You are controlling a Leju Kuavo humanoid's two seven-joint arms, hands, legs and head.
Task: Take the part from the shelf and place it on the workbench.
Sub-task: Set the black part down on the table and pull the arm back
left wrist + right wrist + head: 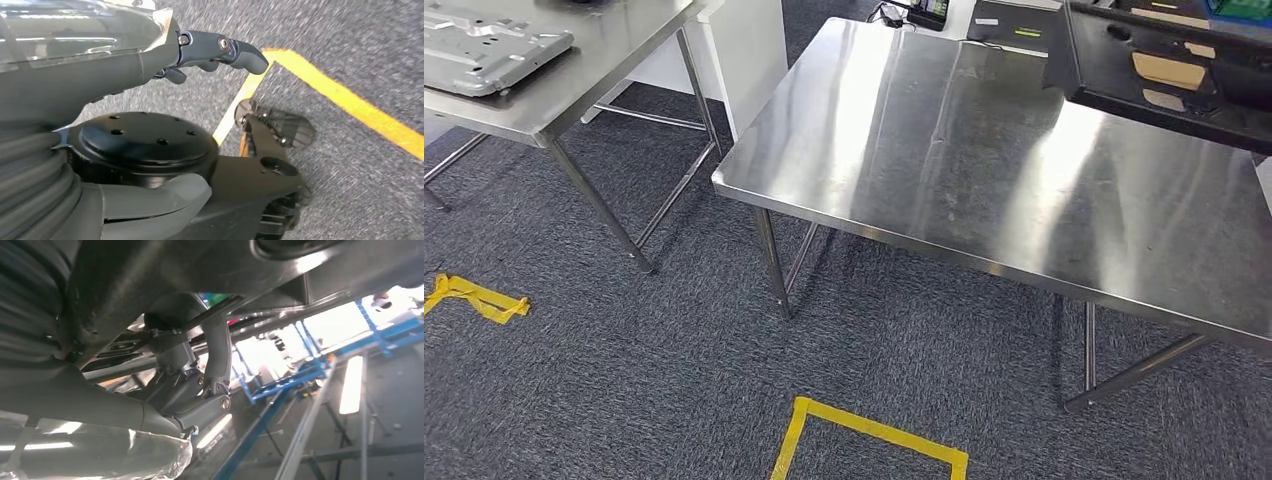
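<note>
Head view gives you the part point(1164, 70) first: a black panel with openings that show tan cardboard behind it, at the far right corner of the workbench point(984, 170). It overlaps the steel top from above, but you cannot tell whether it rests on the top or is held just clear of it. In the right wrist view the part point(150, 270) is the dark surface close over the right hand point(185, 390). The fingers point(217, 350) curl up around its edge, so that hand grips the part.

Your left hand point(100, 85) hangs low over the carpet point(360, 30). Its fingers point(235, 50) are loosely bent and apart from the thumb (nothing lies between them), so it holds nothing. Yellow tape point(350, 102) runs across the carpet beneath it.

Beyond the workbench's far edge, a small dark device point(924, 12) sits on a white surface. Left of the workbench, across a gap, stands a second table point(614, 60) carrying a grey metal panel point(484, 45). A white cabinet point(749, 50) stands between the two tables. On the carpet near you are a taped square corner point(864, 430) and, further left, a loose strip of tape point(474, 298).
</note>
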